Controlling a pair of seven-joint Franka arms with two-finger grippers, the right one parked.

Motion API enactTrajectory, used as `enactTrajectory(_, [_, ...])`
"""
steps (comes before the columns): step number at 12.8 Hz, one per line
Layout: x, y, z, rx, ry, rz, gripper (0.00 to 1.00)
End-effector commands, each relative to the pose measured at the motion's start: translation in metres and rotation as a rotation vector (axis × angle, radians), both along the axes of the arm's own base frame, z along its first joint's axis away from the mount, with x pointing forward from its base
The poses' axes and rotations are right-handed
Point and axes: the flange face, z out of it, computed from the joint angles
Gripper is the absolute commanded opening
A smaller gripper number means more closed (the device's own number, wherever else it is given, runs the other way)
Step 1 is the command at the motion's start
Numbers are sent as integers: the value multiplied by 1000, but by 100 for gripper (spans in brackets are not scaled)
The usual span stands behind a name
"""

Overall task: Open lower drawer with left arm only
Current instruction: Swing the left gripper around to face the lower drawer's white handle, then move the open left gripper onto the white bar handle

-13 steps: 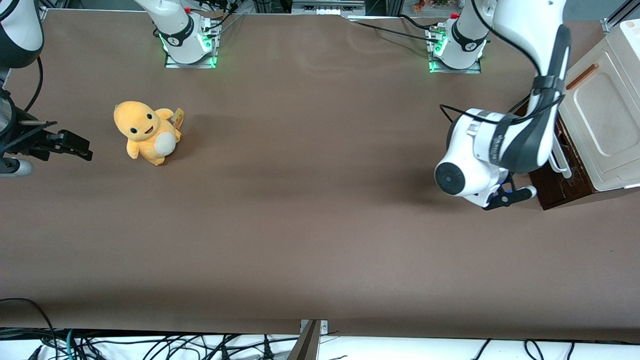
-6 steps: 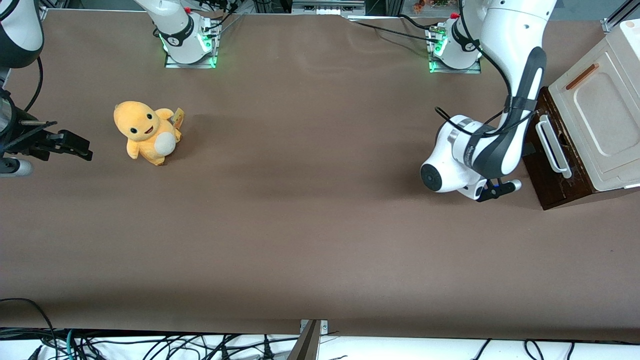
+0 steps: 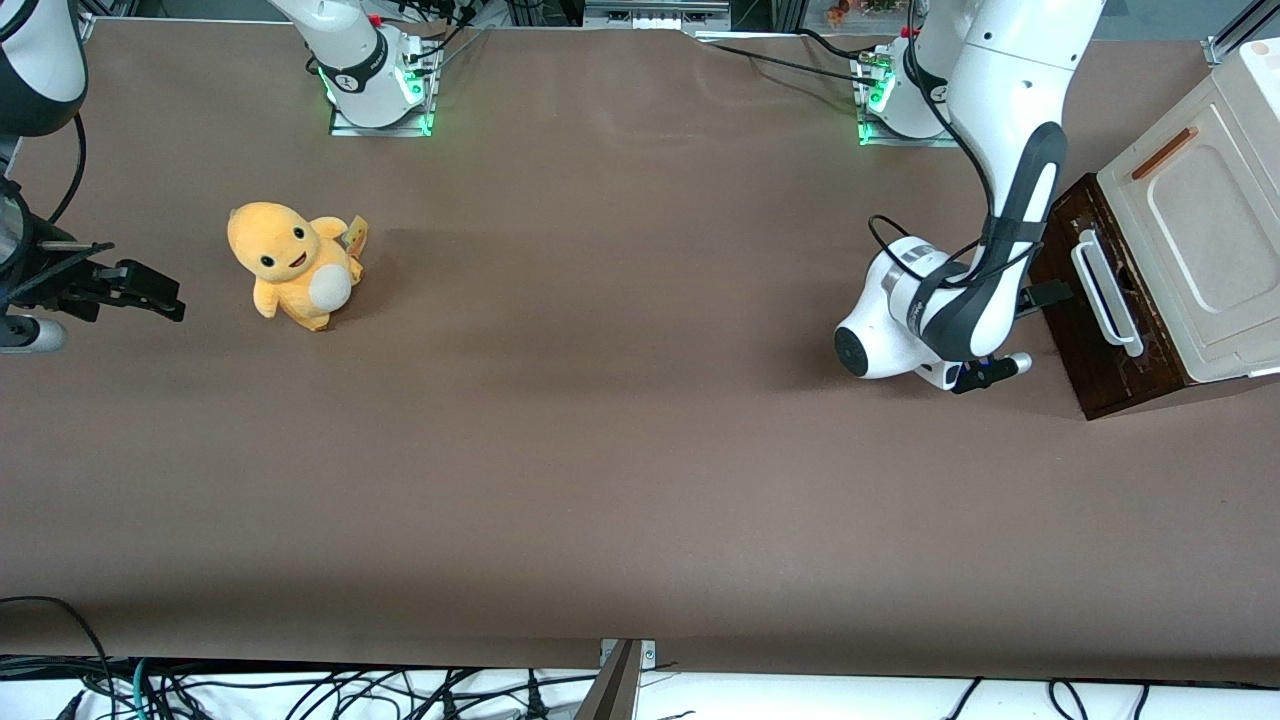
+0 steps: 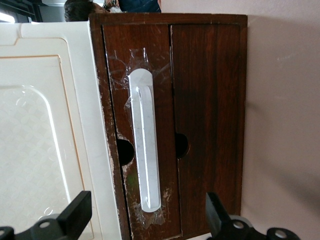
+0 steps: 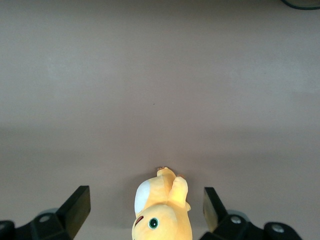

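Facing the cabinet front, the left arm [image 3: 1000, 150] reaches down from its base, and its gripper [image 4: 150, 222] hangs just in front of the lower drawer [image 3: 1085, 320], near it but not touching. From the front camera, the drawer sits toward the working arm's end of the table, at about three o'clock from the table's middle. It has a dark brown wooden front and a long white bar handle [image 3: 1105, 293]. The cream panel [image 3: 1195, 235] with its small orange-brown handle [image 3: 1165, 152] lies just beside the drawer and is not the target.

In the wrist view the two black fingers [image 4: 75, 215] are spread wide apart and hold nothing. The white handle [image 4: 145, 150] lines up in the gap between them, and the drawer front [image 4: 200, 100] looks flush and shut, so the pull has not begun.

To do this step well, the arm should probably advance straight toward the drawer front, keeping the bar centred between the fingers. The fingers should close across the bar's narrow width, near its middle rather than at an end, so the drawer does not twist. The pull should then run straight out from the front.

A yellow plush toy [image 3: 290, 262] sits well apart, toward the parked arm's end, at about nine o'clock, and is not in the way.
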Motion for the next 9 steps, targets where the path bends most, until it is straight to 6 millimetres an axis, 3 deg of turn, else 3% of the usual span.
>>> enactTrajectory(1, [-2,4,0,44,-1,-12,100])
enactTrajectory(6, [-5,34,-4,123,28,-29,100])
enactTrajectory(9, [-4,39,-6,123,24,-21,100])
